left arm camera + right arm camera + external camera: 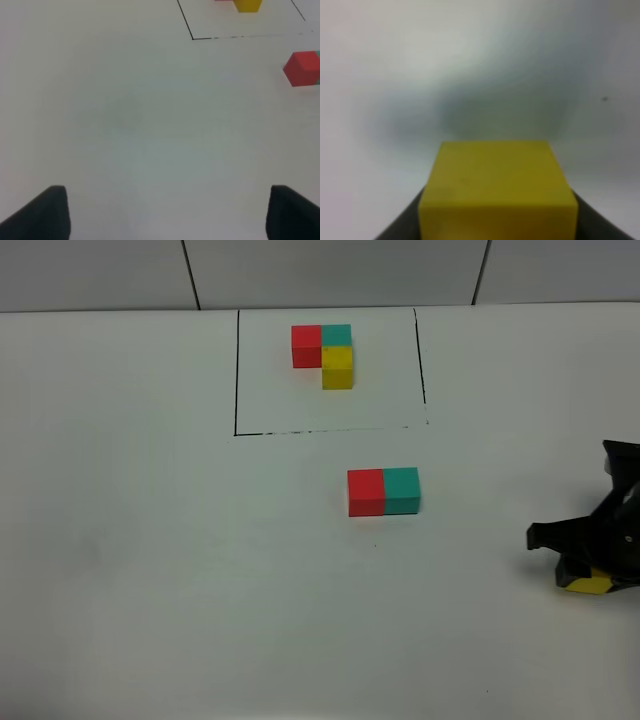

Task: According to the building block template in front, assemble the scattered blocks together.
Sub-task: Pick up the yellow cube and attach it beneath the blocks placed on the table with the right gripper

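The right gripper (pixel 588 562) is clamped on the yellow cube (pixel 590 585), low at the right edge of the table, and in its wrist view the cube sits square between the dark jaws, with its top face level. The grip looks centred, so the next move probably calls for a straight lift and a carry leftward toward the loose pair without turning the wrist. That pair, the red cube (pixel 366 492) and the teal cube (pixel 402 490), lies side by side and touching near the middle, well apart from the gripper. The template (pixel 325 355) shows yellow against the near face of teal, not of red, so the held cube should come down just in front of the teal one, with its faces parallel, and then be eased in until they touch. A hard push could slide the light pair or split it. Setting the cube down first and nudging it afterwards seems safer. The left gripper (pixel 165 215) hangs with its jaws wide apart and nothing between them, above bare surface off to the left. The table (pixel 150 570) is plain matte white, marked only by the thin black frame (pixel 237 370) around the template. Behind it rises a pale wall (pixel 100 270) crossed by dark seams.
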You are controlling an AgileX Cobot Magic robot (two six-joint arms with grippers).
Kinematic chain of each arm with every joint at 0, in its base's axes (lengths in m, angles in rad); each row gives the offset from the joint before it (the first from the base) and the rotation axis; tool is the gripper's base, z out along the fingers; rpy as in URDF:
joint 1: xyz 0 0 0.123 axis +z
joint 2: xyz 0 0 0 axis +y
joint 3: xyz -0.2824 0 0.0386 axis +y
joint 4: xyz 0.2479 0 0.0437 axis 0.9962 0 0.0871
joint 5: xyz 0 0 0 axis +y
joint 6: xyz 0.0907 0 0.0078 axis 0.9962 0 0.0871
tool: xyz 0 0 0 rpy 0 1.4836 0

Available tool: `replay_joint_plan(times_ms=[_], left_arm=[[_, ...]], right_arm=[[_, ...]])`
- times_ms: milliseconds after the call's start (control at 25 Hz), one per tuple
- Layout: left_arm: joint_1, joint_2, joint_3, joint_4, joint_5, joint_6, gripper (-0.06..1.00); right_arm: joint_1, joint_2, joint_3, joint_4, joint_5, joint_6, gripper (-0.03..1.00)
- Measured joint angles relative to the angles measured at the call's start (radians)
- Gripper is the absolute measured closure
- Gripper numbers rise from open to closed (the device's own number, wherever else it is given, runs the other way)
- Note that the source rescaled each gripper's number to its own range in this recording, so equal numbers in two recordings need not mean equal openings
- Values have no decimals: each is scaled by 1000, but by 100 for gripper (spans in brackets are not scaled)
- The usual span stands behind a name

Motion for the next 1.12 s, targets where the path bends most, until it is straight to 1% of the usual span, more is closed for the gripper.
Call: replay_joint_plan(times_ms=[40,120,160,200,280,360,400,520,680,880,1120], left_arm=[[0,0,0,0,0,0,25],[0,0,0,0,0,0,25],[0,0,0,0,0,0,25],[0,0,0,0,0,0,25],[0,0,0,0,0,0,25],[0,0,0,0,0,0,25],[0,0,0,0,0,0,25],[0,0,0,0,0,0,25],[0,0,0,0,0,0,25],[0,0,0,0,0,0,25],[0,0,0,0,0,0,25]], right_arm=[[39,-9,-12,-26,23,61,97],[147,-15,-39,-86,76,197,97],[195,-16,-52,-120,97,283,97],[253,-16,-63,-152,116,365,97],[360,-14,-96,-201,133,492,97],[437,-2,-135,-235,136,586,97],[468,11,-160,-245,140,610,97],[523,77,-242,-257,162,649,97],[558,188,-339,-267,188,656,97],[568,294,-433,-267,185,643,97],[568,355,-503,-263,183,615,97]])
